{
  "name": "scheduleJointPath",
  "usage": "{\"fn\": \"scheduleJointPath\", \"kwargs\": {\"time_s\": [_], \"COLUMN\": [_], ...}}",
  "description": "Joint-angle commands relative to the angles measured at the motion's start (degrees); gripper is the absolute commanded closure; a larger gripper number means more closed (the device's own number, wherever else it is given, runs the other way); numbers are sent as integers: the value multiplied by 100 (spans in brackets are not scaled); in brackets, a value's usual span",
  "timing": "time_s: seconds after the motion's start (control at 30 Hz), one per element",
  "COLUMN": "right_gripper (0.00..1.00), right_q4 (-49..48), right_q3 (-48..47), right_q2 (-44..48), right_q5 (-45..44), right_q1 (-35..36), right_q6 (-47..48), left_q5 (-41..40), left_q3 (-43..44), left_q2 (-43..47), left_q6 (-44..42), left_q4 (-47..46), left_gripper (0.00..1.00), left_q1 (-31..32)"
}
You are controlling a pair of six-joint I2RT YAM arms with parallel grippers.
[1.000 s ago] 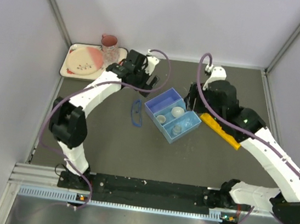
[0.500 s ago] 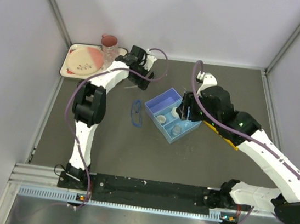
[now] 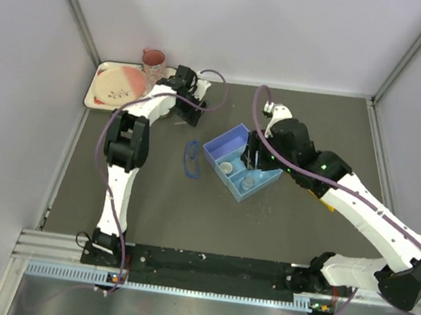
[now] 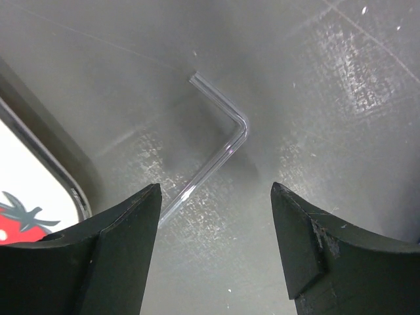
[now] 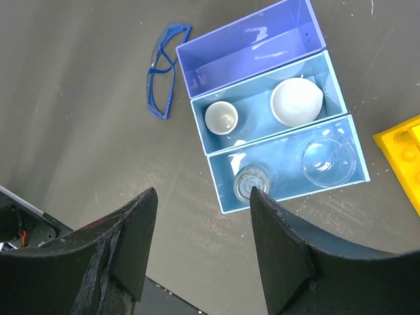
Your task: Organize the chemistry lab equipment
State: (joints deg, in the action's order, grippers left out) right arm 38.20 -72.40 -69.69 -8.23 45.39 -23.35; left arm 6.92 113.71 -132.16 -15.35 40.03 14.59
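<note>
Looking half done: below the spread, empty right fingers [image 5: 131,249], the glossy blue plastic divided tray [image 5: 295,195] mid-frame holds the small clear beaker [image 5: 251,182] and small white round dishes [image 5: 296,102]. Blue-rimmed goggles [image 5: 164,69] lie loose at its left. Farther back, upper left, spread left fingers [image 4: 125,230] hover over a bent thin glass rod [image 4: 241,125] on the scuffed surface [image 4: 341,98].

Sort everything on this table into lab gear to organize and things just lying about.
Lab gear: blue divided tray, white dishes, clear beaker, blue goggles, bent glass rod, yellow rack.
Lying about: pink mug, strawberry tray, plate.
</note>
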Motion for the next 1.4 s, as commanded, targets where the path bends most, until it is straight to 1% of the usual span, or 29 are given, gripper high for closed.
{"fn": "scheduleJointPath", "kwargs": {"time_s": [0.0,0.13,0.37,0.4,0.43,0.67,0.83,1.1,1.17,1.23,1.37], "right_gripper": [41,41,41,41,41,41,41,41,41,41,41], "right_q4": [-269,-295,-365,-374,-374,-383,-383,-392,-392,-392,-392], "right_q3": [-301,-284,-274,-283,-275,-292,-257,-204,-187,-169,-143], "right_q2": [-71,-89,-132,-124,-124,-45,-1,114,140,158,166], "right_q5": [67,93,172,190,199,216,234,260,269,261,278], "right_q1": [58,67,67,67,58,67,84,67,67,67,67], "right_q6": [68,59,24,33,24,15,6,-20,-11,-11,-3], "left_q5": [231,248,346,328,319,398,442,521,539,495,363], "left_q3": [55,11,-68,-94,-138,-139,-165,-174,-174,-148,-139], "left_q2": [-82,-126,-223,-223,-214,-240,-275,-231,-231,-231,-196], "left_q6": [-82,-82,-11,-3,-11,67,147,322,349,358,340], "left_q4": [31,31,75,75,75,180,260,409,400,391,409], "left_gripper": [27,30,43,48,50,55,65,62,55,52,43], "left_q1": [-18,-53,-88,-79,-88,-132,-149,-149,-141,-132,-132]}}
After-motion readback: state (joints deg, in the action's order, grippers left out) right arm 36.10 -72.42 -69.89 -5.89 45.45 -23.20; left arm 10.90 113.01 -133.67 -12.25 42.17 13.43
